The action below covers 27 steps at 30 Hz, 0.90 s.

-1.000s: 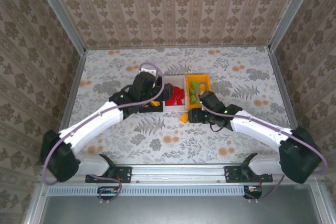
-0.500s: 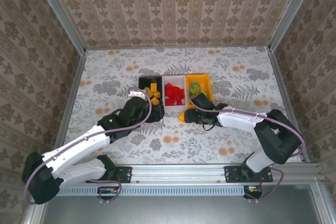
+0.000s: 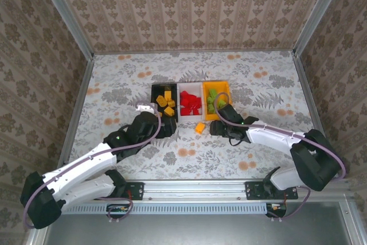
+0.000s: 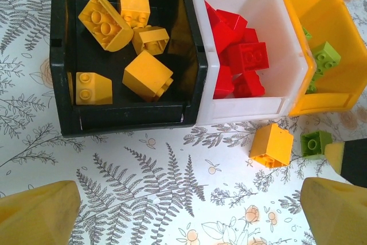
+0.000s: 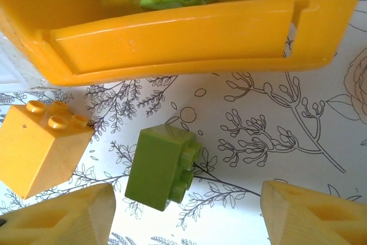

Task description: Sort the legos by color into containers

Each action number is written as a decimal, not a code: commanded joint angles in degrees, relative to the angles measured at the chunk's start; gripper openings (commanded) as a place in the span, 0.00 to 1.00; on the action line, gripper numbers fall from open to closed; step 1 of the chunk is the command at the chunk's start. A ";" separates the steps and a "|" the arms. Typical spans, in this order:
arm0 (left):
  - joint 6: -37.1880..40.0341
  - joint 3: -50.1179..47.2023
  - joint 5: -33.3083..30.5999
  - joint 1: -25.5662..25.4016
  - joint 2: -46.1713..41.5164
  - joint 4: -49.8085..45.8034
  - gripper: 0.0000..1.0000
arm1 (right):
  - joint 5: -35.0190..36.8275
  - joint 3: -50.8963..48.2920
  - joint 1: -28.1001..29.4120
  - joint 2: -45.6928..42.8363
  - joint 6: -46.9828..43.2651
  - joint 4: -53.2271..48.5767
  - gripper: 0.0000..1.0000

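Most of the sorting looks done in the top view: at the middle of the counter (image 3: 114, 78) the black bin (image 3: 153, 93) holds orange bricks (image 3: 166, 102), the white bin (image 3: 190, 84) red bricks (image 3: 190, 102) and the orange-yellow bin (image 3: 225, 84) green bricks (image 3: 213, 100), while one orange brick (image 3: 200, 127) lies loose just nearward of the white bin. From the left wrist, the left claw (image 4: 186, 213) hangs wide open and empty before the black bin, and a green brick (image 4: 316, 143) lies beside the loose orange brick. From the right wrist, the right claw (image 5: 186, 213) stands open astride that green brick without touching it, so I judge two bricks are left.
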 commanded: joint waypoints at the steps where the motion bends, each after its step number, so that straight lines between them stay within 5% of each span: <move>1: -1.57 -0.64 -1.19 -0.46 -1.22 -0.21 1.00 | -0.80 2.47 -0.06 3.31 -1.27 0.98 0.70; 7: -1.50 -0.89 -1.49 -0.47 -1.14 -0.25 1.00 | -0.65 3.75 -0.57 7.47 -1.32 1.54 0.57; 16: -1.49 -1.70 -0.85 -0.10 -1.01 1.04 1.00 | -0.65 1.67 -1.38 1.24 -5.78 -0.04 0.24; 22: -0.17 -3.18 0.39 0.16 -1.03 2.33 1.00 | -1.65 3.03 -1.38 -12.89 -8.90 -8.02 0.21; 27: -0.61 -4.76 1.99 0.33 -0.44 3.54 1.00 | -1.09 10.30 -1.82 -14.81 -9.81 -11.54 0.23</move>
